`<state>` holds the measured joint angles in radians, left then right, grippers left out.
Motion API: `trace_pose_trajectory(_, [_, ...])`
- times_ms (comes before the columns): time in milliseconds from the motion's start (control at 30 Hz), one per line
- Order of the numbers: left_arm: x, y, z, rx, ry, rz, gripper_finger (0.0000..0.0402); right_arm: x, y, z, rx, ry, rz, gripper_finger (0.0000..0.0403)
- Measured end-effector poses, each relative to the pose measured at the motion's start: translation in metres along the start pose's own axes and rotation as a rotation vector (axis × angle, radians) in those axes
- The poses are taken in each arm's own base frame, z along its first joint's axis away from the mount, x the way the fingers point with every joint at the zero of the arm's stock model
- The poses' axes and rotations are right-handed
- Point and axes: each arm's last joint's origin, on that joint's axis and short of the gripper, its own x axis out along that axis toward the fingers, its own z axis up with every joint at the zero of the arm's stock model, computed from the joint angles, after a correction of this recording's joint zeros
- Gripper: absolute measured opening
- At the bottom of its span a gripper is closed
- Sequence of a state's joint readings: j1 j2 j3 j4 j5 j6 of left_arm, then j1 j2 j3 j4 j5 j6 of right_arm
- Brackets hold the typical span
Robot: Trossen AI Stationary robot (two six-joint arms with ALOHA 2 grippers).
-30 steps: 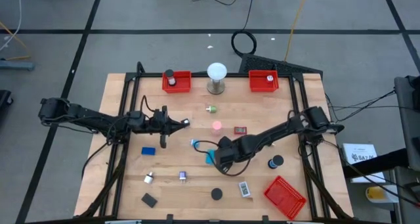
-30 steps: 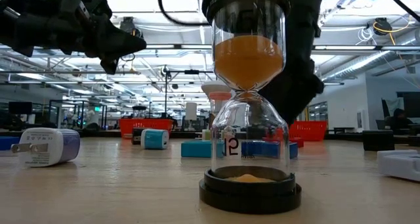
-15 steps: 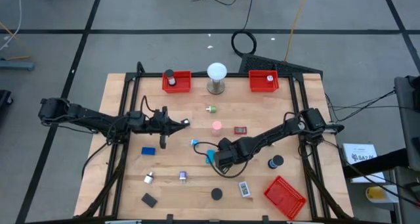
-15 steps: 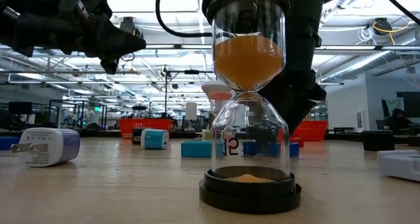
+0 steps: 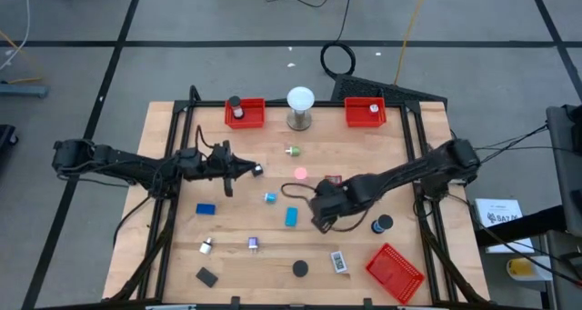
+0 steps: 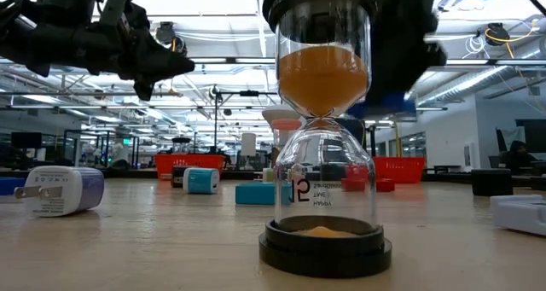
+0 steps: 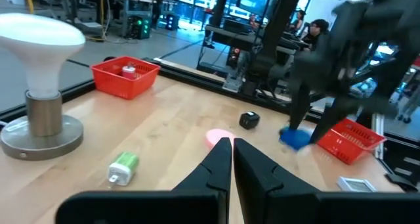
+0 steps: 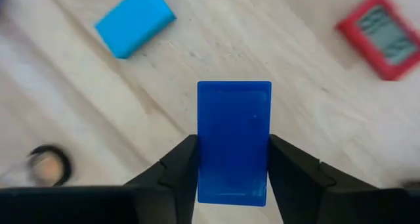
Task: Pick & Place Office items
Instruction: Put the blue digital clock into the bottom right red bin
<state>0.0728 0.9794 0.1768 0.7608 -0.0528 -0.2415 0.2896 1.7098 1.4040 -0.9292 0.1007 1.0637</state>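
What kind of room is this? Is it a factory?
Probably a big robot lab or workshop, not a home: rows of ceiling lights and benches behind the table, cables on the floor, and a person at a desk.

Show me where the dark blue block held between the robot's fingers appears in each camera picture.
High view: hidden under the right gripper, at table centre.
Low view: dark blue block held in the air, right of the hourglass top.
Left wrist view: centre-right, under the other arm.
Right wrist view: centre, between the fingers.
Shared landmark: the light blue block lying nearby.
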Motion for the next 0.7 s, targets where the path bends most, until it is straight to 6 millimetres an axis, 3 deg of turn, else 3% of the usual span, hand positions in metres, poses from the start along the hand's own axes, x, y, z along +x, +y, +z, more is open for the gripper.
trace_pose_trajectory(133, [0.000,0.002,0.000,0.027,-0.002,0.010,0.0017,-0.041,-0.011,-0.014,-0.008,-0.014,0.046,0.0145])
trace_pose_trajectory(300, [0.000,0.002,0.001,0.037,-0.002,0.012,0.0017,-0.075,-0.016,-0.052,-0.010,0.036,0.082,0.0145])
trace_pose_trajectory(500, [0.000,0.002,0.001,0.037,-0.002,0.013,0.0017,-0.086,-0.003,-0.117,-0.068,0.137,0.101,0.0148])
trace_pose_trajectory(700, [0.000,0.002,0.001,0.037,-0.003,0.016,0.0017,-0.079,-0.003,-0.176,-0.033,0.210,0.036,0.0145])
